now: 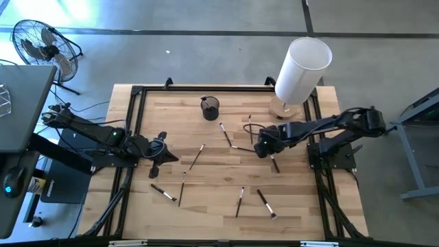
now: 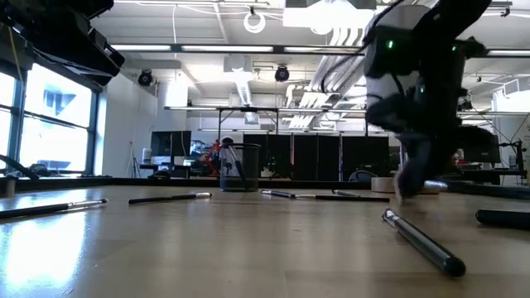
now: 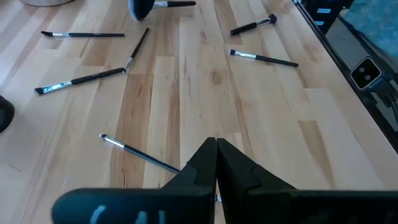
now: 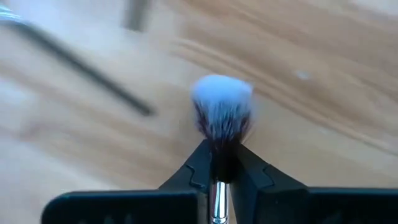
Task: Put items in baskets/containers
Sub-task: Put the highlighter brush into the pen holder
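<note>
Several thin dark-handled makeup brushes lie flat on the wooden table (image 1: 219,206), such as one (image 1: 196,156) near the middle and one (image 1: 266,203) near the front. The black wire-mesh cup (image 1: 210,108) stands upright at the far middle and also shows in the low view (image 2: 240,168). My right gripper (image 1: 260,148) is at the table's right of centre, shut on a brush with a pale-tipped head (image 4: 222,109). My left gripper (image 1: 164,156) is shut and empty at the left, raised well above the table. My right gripper pinches the brush just below its bristles (image 4: 222,163) between its two fingertips. The brush lies along the fingers, and its pale head sticks out beyond them. Its silver ferrule (image 4: 216,205) runs back between the fingers. Whether it is clear of the table, I cannot tell.
A tall white cylinder (image 1: 302,68) stands on a round wooden base at the far right corner. A black frame (image 1: 137,92) runs round the table's edges. A fan (image 1: 41,44) stands on the floor beyond the far left corner.
</note>
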